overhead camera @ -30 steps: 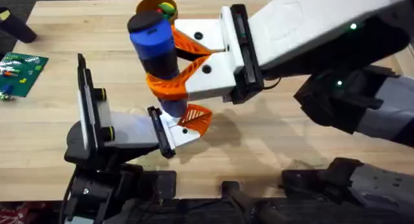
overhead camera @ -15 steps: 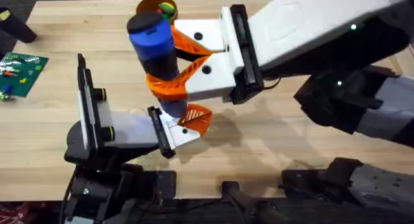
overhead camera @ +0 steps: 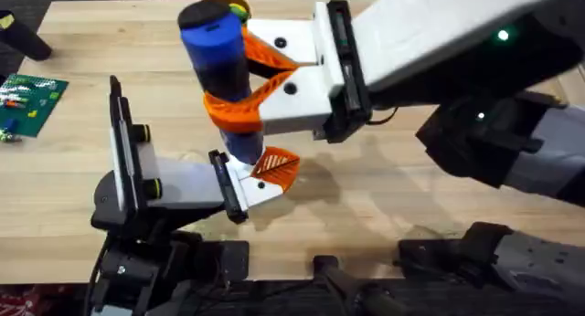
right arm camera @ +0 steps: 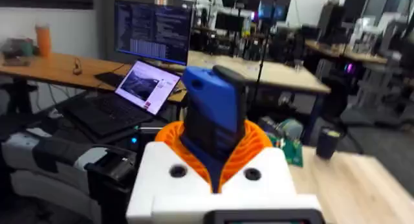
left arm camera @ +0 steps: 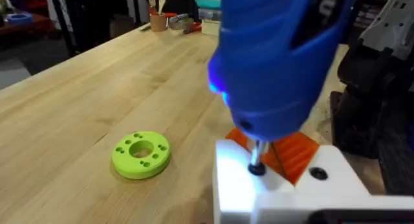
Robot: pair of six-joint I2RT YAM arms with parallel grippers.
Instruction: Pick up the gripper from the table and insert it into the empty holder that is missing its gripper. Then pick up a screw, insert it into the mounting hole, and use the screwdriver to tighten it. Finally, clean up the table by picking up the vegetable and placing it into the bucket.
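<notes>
Upright, blue cylindrical screwdriver between ribbed orange jaws.

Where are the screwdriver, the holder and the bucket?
screwdriver (overhead camera: pixel 218 56): overhead view, on its blue body, above the right tool's orange pads.
holder (left arm camera: pixel 239 185): left wrist view, on the white top face beside the screwdriver tip.
bucket (overhead camera: pixel 212 2): overhead view, on the yellow rim behind the screwdriver cap.

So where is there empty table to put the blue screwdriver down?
Bare wood lies between the green circuit board and the left arm, and along the table's front right, below the right tool holding the screwdriver. The middle is crowded: the holder, the orange gripper and the bucket.
</notes>
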